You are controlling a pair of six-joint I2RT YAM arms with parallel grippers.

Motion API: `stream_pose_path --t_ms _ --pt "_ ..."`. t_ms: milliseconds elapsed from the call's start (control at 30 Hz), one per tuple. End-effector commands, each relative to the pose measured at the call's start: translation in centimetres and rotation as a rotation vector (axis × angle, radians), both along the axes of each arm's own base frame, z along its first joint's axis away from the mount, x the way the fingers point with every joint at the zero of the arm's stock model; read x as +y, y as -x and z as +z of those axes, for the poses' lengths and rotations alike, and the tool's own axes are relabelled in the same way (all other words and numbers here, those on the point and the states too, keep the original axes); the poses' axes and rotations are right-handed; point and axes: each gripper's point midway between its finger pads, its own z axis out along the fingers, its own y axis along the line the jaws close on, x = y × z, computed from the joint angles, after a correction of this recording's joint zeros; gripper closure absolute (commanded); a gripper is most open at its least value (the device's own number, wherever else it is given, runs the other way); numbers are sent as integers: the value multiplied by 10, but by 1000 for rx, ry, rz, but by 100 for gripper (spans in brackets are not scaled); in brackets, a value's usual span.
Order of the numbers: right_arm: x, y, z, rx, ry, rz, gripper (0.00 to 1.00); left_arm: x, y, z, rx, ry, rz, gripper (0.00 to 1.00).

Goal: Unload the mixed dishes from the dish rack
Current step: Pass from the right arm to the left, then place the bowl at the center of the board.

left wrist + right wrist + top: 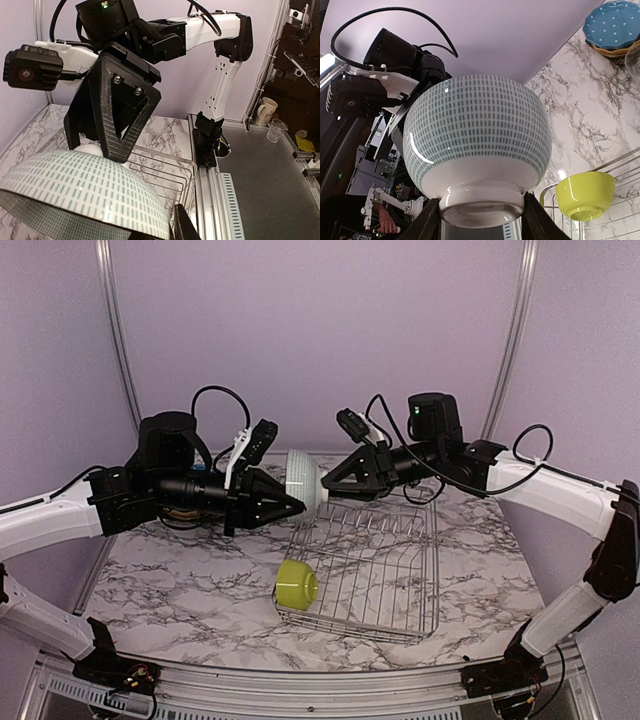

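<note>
In what we judged a handover, the white bowl hung aloft by the far corner of the rack, right jaws gripping its foot, left jaws' hold on its rim unclear, needing confirmation before release.

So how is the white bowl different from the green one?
The white bowl has little teal dashes; the green bowl is plain lime. The white bowl looks bigger than the green bowl. The white bowl is in the air, its foot in the right pincer; the green bowl lies tipped on a corner of the rack. Both are bowls.
</note>
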Motion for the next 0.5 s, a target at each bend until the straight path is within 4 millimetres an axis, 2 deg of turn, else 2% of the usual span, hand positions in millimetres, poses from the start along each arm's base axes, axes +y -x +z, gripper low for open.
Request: stream_pose_path --t_ms 0,67,100,200,267,467 --pt "5 1 32 -88 -88 36 73 -3 4 18 -5 44 -17 96" --pt "5 1 31 -85 -88 42 70 -1 3 18 -6 45 -5 100" --pt "4 1 30 -82 -86 42 65 1 3 19 -9 47 2 100" --pt "1 -4 25 -75 -68 22 39 7 0 23 -22 52 41 100" --pt "-3 -9 21 -77 -53 -5 29 12 -3 23 -19 37 81 100" --pt "-20 -28 1 -70 19 -105 13 41 -24 10 55 -59 270 100"
